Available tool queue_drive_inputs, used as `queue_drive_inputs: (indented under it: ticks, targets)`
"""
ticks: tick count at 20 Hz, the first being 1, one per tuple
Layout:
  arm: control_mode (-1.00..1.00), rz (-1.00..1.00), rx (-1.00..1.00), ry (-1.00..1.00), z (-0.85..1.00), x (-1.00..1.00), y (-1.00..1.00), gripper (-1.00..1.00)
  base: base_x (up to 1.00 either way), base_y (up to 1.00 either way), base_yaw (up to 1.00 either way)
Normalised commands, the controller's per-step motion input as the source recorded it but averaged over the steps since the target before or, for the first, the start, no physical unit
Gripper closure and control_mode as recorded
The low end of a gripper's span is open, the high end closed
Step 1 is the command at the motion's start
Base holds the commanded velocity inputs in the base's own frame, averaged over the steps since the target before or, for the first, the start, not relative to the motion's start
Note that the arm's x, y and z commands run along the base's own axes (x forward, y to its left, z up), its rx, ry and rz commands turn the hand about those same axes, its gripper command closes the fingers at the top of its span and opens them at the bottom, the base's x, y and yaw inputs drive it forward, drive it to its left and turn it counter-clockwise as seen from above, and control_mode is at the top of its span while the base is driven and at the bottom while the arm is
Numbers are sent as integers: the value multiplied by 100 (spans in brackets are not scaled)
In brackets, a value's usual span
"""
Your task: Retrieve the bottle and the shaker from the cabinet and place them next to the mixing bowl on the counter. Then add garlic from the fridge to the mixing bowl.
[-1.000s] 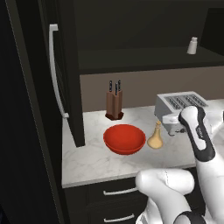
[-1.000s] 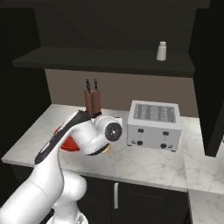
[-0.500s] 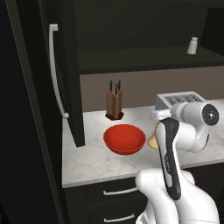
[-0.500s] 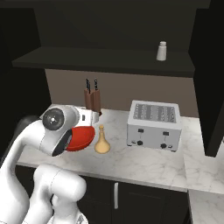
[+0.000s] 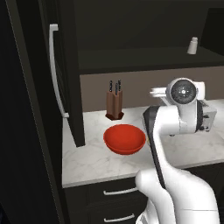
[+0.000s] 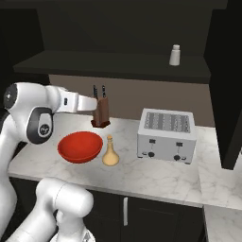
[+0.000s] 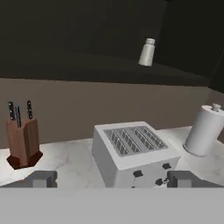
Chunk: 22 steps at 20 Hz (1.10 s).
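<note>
The tan bottle (image 6: 110, 152) stands upright on the marble counter (image 6: 156, 175), just right of the red mixing bowl (image 6: 80, 146) (image 5: 124, 139). Up in the dark cabinet (image 6: 113, 66), the white shaker (image 6: 175, 55) (image 5: 192, 45) (image 7: 147, 51) stands on the shelf. My gripper (image 7: 112, 179) is open, its fingertips (image 7: 41, 178) wide apart with nothing between them. It looks over the toaster towards the shaker, high above and far off. The black cabinet door with its white handle (image 5: 54, 70) stands open at the left. The garlic is out of view.
A silver toaster (image 6: 166, 135) (image 7: 133, 151) sits right of the bottle. A wooden knife block (image 6: 100, 113) (image 7: 22, 140) stands against the back wall behind the bowl. A white paper-towel roll (image 7: 204, 129) stands right of the toaster. My raised arm (image 5: 175, 113) covers part of the counter.
My arm has risen and swung away from the bottle, which stays on the counter beside the bowl. The gripper has stayed open.
</note>
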Motion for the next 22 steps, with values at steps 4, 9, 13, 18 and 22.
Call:
queue_drive_inputs:
  ticks: [4, 9, 13, 18, 22]
  targets:
    - [-100, -21, -7, 1, 79, 9, -17, -100, 0, 0, 0]
    - [-100, 2, 7, 1, 31, 0, -23, -100, 0, 0, 0]
    - [-100, 12, 8, 0, 9, 0, -53, -100, 0, 0, 0]
    - [-100, 8, 4, 1, 30, 17, -50, -100, 0, 0, 0]
    - [-100, 0, 2, 7, 45, 42, -52, -100, 0, 0, 0]
